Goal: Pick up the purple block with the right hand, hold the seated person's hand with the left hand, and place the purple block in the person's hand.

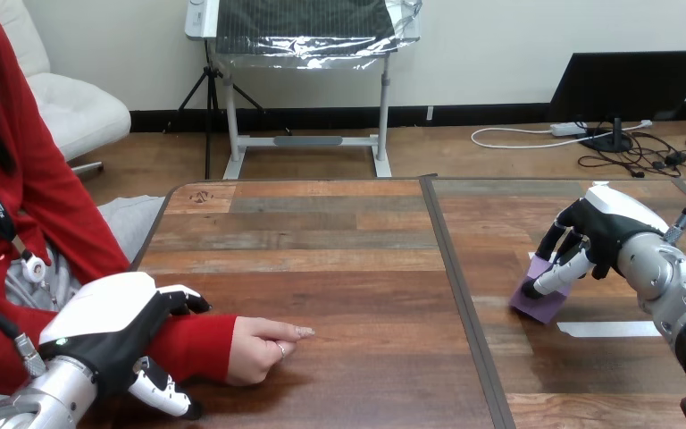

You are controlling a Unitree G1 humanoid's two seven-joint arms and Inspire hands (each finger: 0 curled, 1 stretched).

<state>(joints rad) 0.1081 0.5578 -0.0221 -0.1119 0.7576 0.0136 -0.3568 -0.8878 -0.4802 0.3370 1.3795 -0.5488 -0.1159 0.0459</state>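
Note:
The purple block lies on the right half of the wooden table. My right hand reaches over it from the right, its fingers curled down behind the block and its thumb across the front, pinching it. The block's lower edge still touches the table. At the lower left, the person's hand rests on the table in a loose fist, with a red sleeve behind it. My left hand sits at that wrist, fingers curled over the top of the sleeve and thumb underneath it.
A dark seam runs front to back between the two table halves. A strip of white tape lies on the table just in front of the block. The person's body sits at the left edge.

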